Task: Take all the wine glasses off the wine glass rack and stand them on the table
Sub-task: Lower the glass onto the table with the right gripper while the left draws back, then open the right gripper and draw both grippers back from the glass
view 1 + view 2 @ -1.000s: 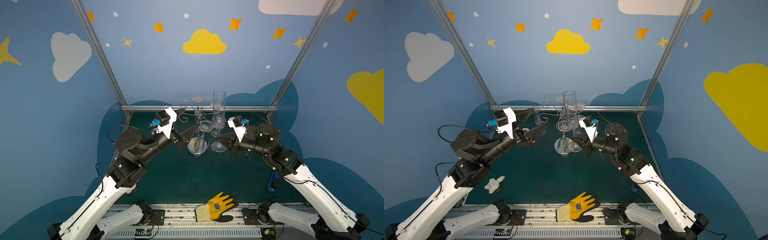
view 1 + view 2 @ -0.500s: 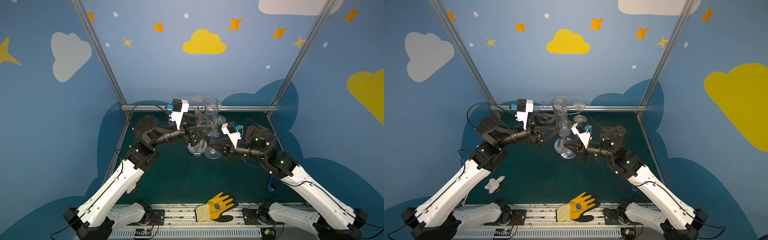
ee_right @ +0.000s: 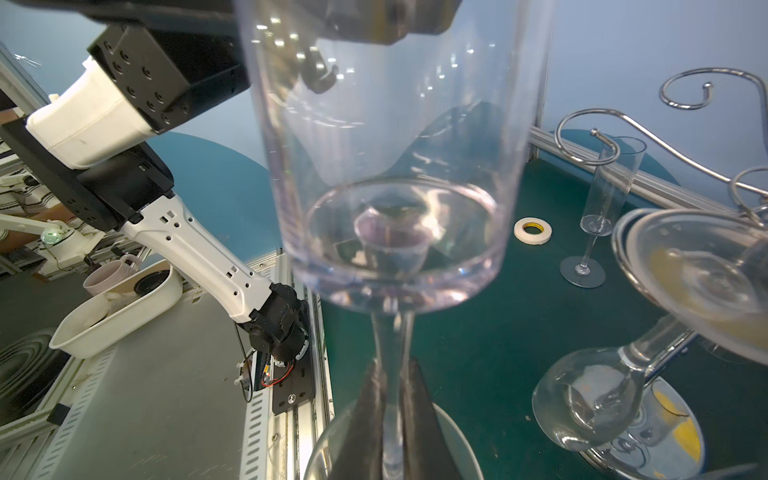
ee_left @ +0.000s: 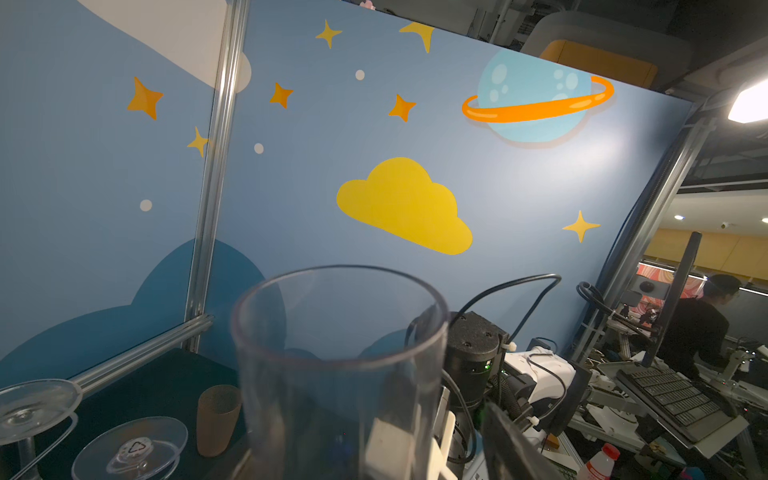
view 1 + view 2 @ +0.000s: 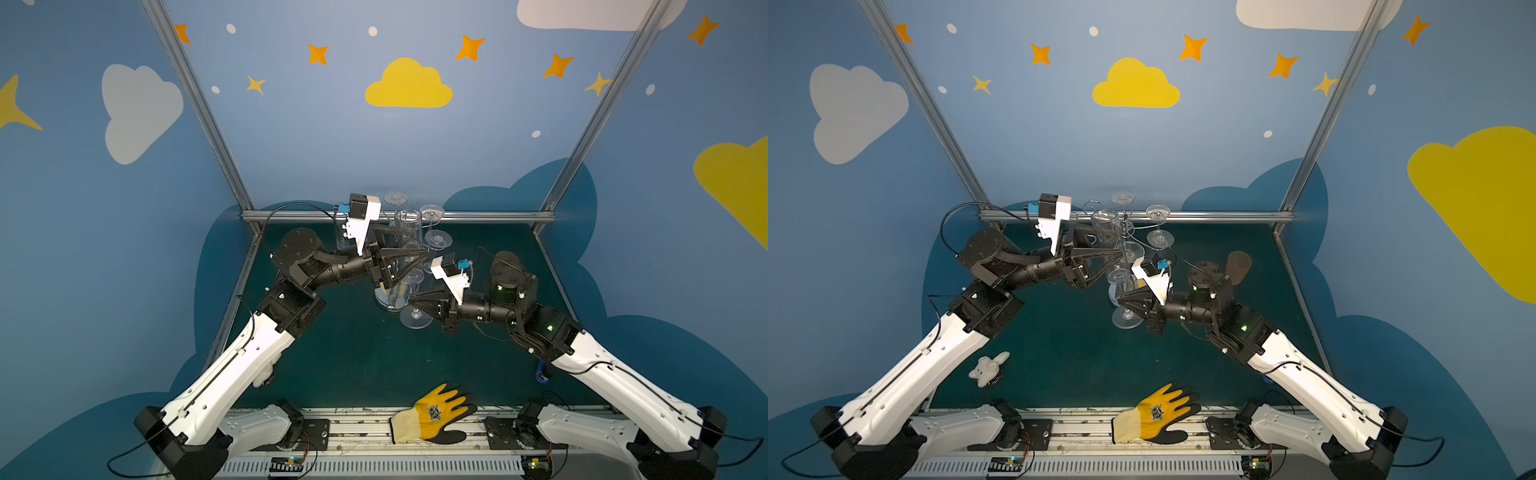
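- we see the right gripper clamped on the stem of the wine glass; glass upright
- glass is off the wine glass rack, just beside it
- left gripper jaws apart, straddling the bowl; we cannot tell contact
- another glass hangs upside down on the rack

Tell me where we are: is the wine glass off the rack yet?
Done: the wine glass is upright, clear of the arms of the rack. In hand: the right gripper pinches its stem; the left gripper straddles the bowl, contact unclear. Left: release it; whether its foot rests on the table is unclear. On the rack another glass hangs upside down.
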`<state>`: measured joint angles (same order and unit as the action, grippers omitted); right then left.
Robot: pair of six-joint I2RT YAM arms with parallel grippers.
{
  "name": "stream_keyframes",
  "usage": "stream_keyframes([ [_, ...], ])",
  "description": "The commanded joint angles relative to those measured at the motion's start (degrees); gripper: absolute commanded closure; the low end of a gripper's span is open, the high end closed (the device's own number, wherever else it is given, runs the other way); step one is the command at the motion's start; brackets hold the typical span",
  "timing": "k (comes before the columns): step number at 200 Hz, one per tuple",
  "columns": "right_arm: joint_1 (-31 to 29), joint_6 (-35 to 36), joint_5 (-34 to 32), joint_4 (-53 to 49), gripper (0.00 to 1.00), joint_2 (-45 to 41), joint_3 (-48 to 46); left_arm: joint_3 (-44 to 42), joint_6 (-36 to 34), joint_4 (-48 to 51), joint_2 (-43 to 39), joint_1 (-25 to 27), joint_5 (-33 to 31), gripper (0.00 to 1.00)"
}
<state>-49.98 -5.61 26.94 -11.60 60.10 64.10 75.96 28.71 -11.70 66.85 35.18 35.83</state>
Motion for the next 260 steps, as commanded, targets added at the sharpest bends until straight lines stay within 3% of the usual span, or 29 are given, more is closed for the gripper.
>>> stream_keyframes([
  [1, -0.7, -0.3, -0.8, 3.2, 1.0, -0.1, -0.4, -0.3, 0.3, -2.0, 0.1, -0.2, 0.2, 0.32],
  [39, -1.2, 0.0, -1.5, 3.2, 1.0, 0.0, -0.7, -0.9, 0.4, -2.3, 0.2, -0.2, -0.5, 0.47],
  [98, -1.5, 0.8, -2.2, 2.2, 1.0, 0.3, -0.6, -1.7, 0.7, -2.7, 0.2, -0.2, -0.6, 0.6],
  [127, -1.5, 1.1, -4.0, 1.4, 1.0, 0.4, -0.5, -3.1, 0.4, -3.5, -0.8, -0.2, -2.0, 0.62],
  [132, -1.6, 1.1, -4.6, 1.4, 0.89, 0.3, -0.6, -3.5, 0.1, -3.5, -1.1, -0.1, -2.4, 0.61],
  [143, -1.6, 1.1, -5.8, 1.2, 0.47, 0.0, -0.7, -4.1, -0.8, -2.6, -1.9, -0.1, -3.5, 0.61],
  [155, -1.6, 0.7, -8.1, 0.5, 0.33, -0.3, -0.5, -4.4, -2.4, -1.0, -2.9, -0.2, -4.3, 0.61],
  [176, -1.6, 1.3, -11.3, -0.5, 0.24, -1.6, -0.3, -5.8, -5.1, 1.3, -5.4, -0.2, -6.9, 0.61],
  [213, -1.5, 4.1, -14.4, -2.5, 0.21, -5.2, -0.1, -10.6, -10.9, 3.8, -11.3, -0.2, -14.4, 0.61],
  [260, -1.4, 5.4, -22.7, -3.4, 0.2, -11.0, -2.1, -20.5, -17.9, 3.8, -19.9, -0.2, -31.5, 0.61],
])
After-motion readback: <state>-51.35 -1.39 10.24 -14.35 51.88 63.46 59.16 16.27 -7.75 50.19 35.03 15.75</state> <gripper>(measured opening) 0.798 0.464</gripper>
